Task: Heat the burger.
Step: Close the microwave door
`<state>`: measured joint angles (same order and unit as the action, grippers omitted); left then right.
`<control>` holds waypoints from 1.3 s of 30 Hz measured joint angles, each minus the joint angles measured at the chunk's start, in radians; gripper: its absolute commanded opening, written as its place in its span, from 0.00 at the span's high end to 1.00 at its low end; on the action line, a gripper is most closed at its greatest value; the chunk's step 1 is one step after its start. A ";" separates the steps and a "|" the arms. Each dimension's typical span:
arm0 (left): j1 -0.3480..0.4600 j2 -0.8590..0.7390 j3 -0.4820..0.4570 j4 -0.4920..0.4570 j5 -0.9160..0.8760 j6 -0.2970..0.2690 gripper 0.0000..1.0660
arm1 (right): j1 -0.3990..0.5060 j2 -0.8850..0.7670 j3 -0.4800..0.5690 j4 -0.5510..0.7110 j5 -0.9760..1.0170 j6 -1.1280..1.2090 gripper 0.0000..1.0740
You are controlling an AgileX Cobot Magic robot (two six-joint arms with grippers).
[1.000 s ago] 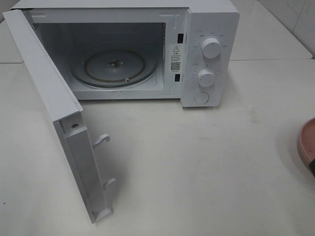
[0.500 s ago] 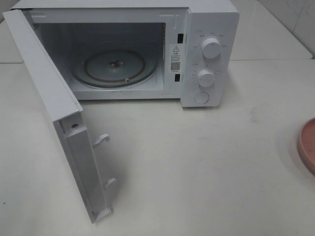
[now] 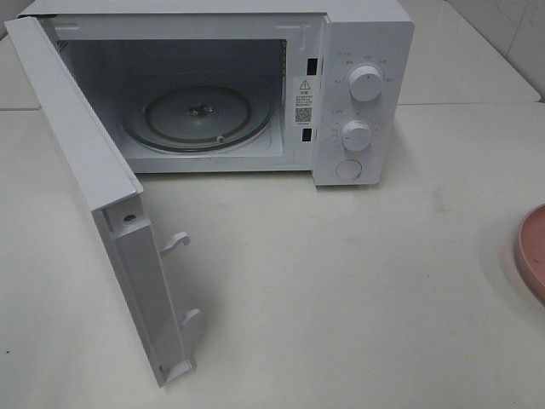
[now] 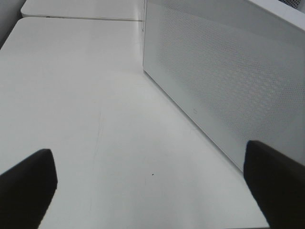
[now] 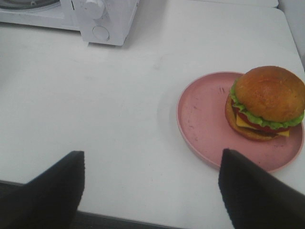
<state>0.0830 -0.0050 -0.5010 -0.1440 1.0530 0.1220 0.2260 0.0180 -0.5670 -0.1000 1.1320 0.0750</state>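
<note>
From my right wrist camera I see the burger [image 5: 267,102] sitting on a pink plate [image 5: 202,119] on the tabletop [image 5: 95,95]; it lies ahead of my right claw [image 5: 151,191] and off to one side, untouched; that claw is spread wide and empty; my left claw [image 4: 147,183] is also released, beside the microwave door [image 4: 228,81]; the microwave [image 3: 362,51] stands open; I judge the right arm much the nearer.
</note>
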 measured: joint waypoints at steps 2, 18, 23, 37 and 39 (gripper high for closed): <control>0.000 0.000 0.000 0.000 0.000 0.000 0.06 | 0.000 -0.022 0.036 0.000 -0.056 0.000 0.30; 0.000 0.000 0.000 0.000 0.000 0.000 0.06 | 0.000 -0.023 0.059 0.002 -0.093 0.000 0.30; 0.000 0.000 0.000 0.000 0.000 0.000 0.06 | 0.000 -0.023 0.059 0.002 -0.093 0.000 0.30; 0.000 0.000 0.000 0.000 0.000 0.000 0.06 | 0.000 -0.023 0.059 0.002 -0.093 0.000 0.30; 0.000 0.000 0.000 0.000 0.000 0.000 0.06 | 0.000 -0.023 0.059 0.002 -0.093 0.000 0.30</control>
<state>0.0830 -0.0050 -0.5010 -0.1440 1.0530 0.1220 0.2260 -0.0050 -0.5080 -0.0980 1.0390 0.0750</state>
